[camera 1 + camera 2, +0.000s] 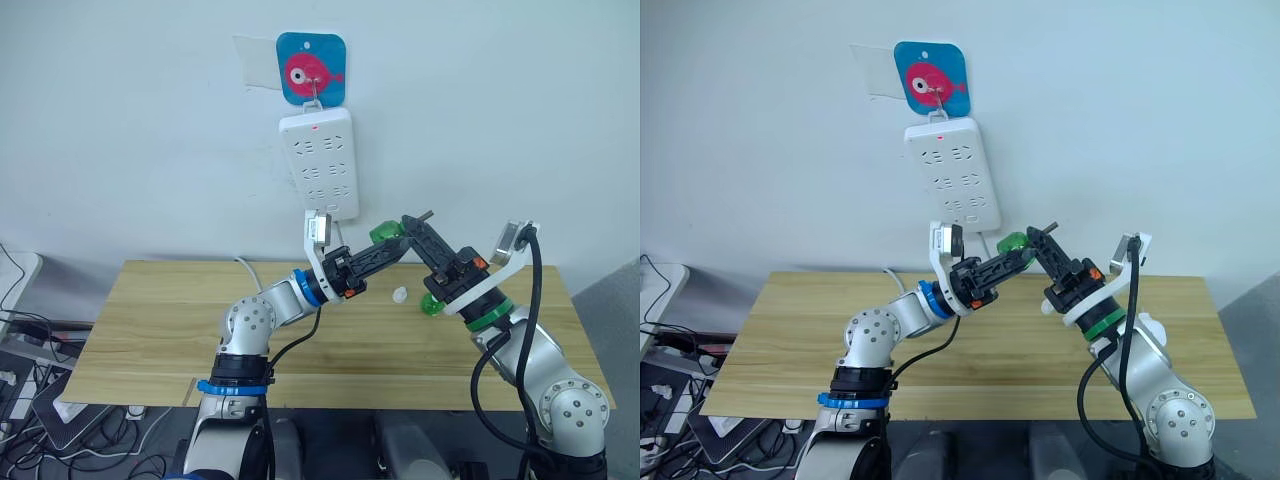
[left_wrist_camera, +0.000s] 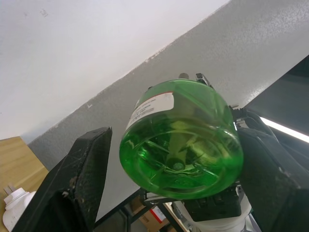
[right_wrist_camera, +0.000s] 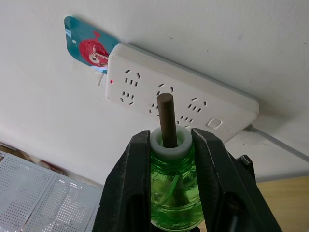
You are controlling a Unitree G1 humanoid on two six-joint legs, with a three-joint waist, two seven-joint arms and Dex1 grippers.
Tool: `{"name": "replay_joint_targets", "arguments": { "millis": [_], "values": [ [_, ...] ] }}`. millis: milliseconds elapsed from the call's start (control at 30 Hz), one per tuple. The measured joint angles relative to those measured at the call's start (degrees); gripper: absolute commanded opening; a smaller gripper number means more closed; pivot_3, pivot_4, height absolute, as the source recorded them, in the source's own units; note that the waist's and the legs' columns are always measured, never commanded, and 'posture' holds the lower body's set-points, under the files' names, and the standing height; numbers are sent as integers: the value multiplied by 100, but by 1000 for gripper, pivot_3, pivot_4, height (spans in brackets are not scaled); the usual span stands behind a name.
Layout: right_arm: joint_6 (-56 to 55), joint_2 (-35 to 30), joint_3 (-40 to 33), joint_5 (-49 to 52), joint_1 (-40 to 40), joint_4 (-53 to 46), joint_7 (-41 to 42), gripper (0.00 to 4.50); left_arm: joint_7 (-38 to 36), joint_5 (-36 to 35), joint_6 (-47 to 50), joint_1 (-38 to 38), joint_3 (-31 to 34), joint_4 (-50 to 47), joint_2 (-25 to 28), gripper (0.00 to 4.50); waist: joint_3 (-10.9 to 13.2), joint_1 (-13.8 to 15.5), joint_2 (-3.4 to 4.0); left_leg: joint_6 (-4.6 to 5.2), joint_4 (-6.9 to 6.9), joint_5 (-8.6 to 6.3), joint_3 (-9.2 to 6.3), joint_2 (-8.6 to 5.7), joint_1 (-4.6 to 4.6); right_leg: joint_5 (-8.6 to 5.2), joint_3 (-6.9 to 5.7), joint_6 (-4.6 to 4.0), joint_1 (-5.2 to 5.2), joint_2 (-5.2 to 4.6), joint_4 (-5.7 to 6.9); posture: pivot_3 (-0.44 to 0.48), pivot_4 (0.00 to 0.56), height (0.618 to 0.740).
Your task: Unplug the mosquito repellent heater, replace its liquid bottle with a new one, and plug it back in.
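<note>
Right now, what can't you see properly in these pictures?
- White heater, left wrist view: cut off by the picture's edge.
- Green bottle on the table, left eye view: partly hidden behind the right arm.
- Held bottle's label, left wrist view: print too small.

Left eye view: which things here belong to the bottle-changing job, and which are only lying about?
Job: held green bottle, second green bottle, white heater, power strip.
Lying about: fish wall hook, floor cables.
</note>
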Motion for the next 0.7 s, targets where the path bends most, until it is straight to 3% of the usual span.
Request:
{"name": "replay_joint_targets", "arguments": {
  "millis": [700],
  "values": [
    [-222, 29, -110, 223, 49, -6, -71, 854, 464, -443, 118, 135, 138, -127, -81, 3932, 0, 0, 0, 0, 0, 0, 1, 0, 0, 0, 3, 0, 0, 0, -2, -72, 163, 740]
  ]
}}
